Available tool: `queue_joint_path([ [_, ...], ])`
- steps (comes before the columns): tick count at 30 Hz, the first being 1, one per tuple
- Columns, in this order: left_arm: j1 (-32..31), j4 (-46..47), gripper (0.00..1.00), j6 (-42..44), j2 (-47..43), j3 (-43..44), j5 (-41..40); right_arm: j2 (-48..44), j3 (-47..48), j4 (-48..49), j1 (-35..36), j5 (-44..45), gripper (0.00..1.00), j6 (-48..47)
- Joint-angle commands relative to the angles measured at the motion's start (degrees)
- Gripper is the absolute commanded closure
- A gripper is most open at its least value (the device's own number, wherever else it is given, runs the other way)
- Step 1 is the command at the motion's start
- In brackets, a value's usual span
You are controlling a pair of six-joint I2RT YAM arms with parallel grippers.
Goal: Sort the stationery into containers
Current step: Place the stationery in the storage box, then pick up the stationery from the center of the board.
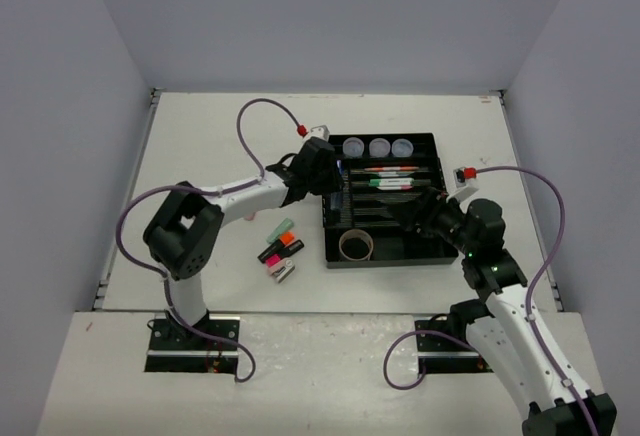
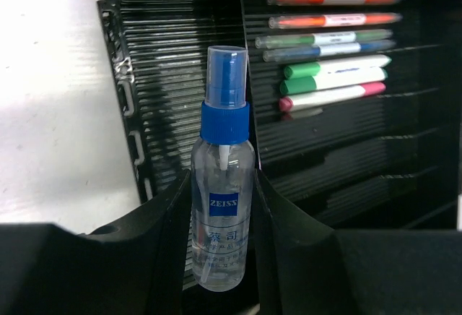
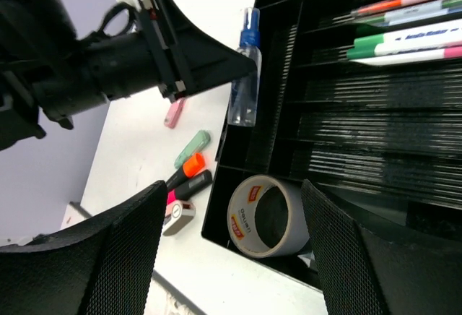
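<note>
While pens (image 1: 392, 169), tubs (image 1: 379, 146) and tape (image 1: 356, 245) are sitting in the tray (image 1: 412, 249), the left gripper (image 2: 221, 206) is clamping the bottle (image 2: 222, 163), the right gripper (image 3: 231, 206) is gaping empty, and highlighters (image 1: 280, 246) are waiting outside.

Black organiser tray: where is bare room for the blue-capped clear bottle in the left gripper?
Free: the ribbed left section between the round clear tubs and tan tape roll; also slots below the pink-capped pen. Crowded: far slots holding coloured pens.

White table (image 1: 200, 136), matte, with a metal strip along its left edge (image 1: 128, 206). Plain grey-lavender walls box it in: back wall (image 1: 320, 16), left wall (image 1: 60, 106), right wall (image 1: 590, 106). Separate pale front board (image 1: 320, 376) sits at the near side, seam between it and the table.
</note>
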Motion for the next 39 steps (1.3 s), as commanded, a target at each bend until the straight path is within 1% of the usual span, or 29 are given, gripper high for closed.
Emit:
queue_joint_path([
  [1,0.3,1.0,0.78,-0.8,2.9,5.3,-1.1,-0.3,-0.7,-1.6,-0.1,3.9,0.23,-1.2],
  [2,0.3,0.5,0.7,-1.0,3.3,5.5,-1.3,-0.1,-0.6,-1.6,-0.1,3.6,0.23,-1.1],
  [4,0.2,0.3,0.57,-1.5,3.0,5.2,-1.1,0.2,-0.4,-1.6,-0.1,3.0,0.23,-1.1],
  [6,0.1,0.2,0.41,-1.9,1.7,4.4,-1.2,0.2,-0.3,-1.6,-0.1,2.9,0.23,-1.1],
  [7,0.1,0.0,0.35,-1.8,0.9,4.2,-1.3,0.2,-0.3,-1.6,-0.1,2.8,0.23,-1.1],
  [9,0.1,-0.6,0.23,-1.5,-1.0,4.0,-1.8,0.1,-0.3,-1.7,-0.1,2.4,0.23,-1.1],
  [12,0.2,-2.7,0.14,-0.3,-3.4,4.3,-3.3,-0.2,-0.4,-1.6,-0.1,2.1,0.23,-1.2],
  [15,0.2,-7.7,0.11,1.9,-7.0,5.3,-7.6,-0.3,-0.4,-1.6,-0.1,2.1,0.23,-1.4],
  [18,1.4,-14.4,0.08,3.9,-11.3,4.2,-14.8,0.0,-0.5,-1.6,-0.1,1.5,0.23,-2.0],
  [20,6.0,-17.9,0.06,4.4,-14.7,1.0,-15.3,0.9,-0.3,-1.6,-0.1,0.6,0.23,-2.1],
  [22,11.0,-18.6,0.05,4.4,-18.3,-3.3,-12.6,1.4,-0.2,-0.8,-0.1,-0.3,0.23,-2.0],
  [25,19.0,-17.7,0.04,5.4,-20.9,-11.7,-11.7,2.0,-0.1,-0.1,-0.1,-1.8,0.23,-2.0],
  [26,21.2,-17.0,0.04,6.0,-21.6,-14.1,-11.1,2.1,-0.2,0.1,-0.1,-2.1,0.23,-2.0],
  [27,22.0,-15.4,0.04,6.5,-21.4,-16.5,-9.3,2.3,-0.2,0.1,-0.1,-2.3,0.23,-2.0],
  [30,23.0,-10.6,0.05,8.0,-19.9,-21.0,-4.6,2.3,0.1,-0.1,-0.1,-2.9,0.23,-2.2],
  [32,23.0,-7.9,0.07,8.5,-18.3,-22.6,-2.4,1.9,0.4,-0.2,-0.1,-3.5,0.23,-2.5],
  [36,23.0,-5.5,0.1,8.3,-16.5,-24.6,-1.7,1.4,0.7,-0.9,-0.1,-3.5,0.23,-3.1],
  [39,23.1,-5.8,0.15,7.8,-14.7,-25.0,-3.4,1.5,0.7,-0.7,-0.1,-4.2,0.23,-3.1],
])
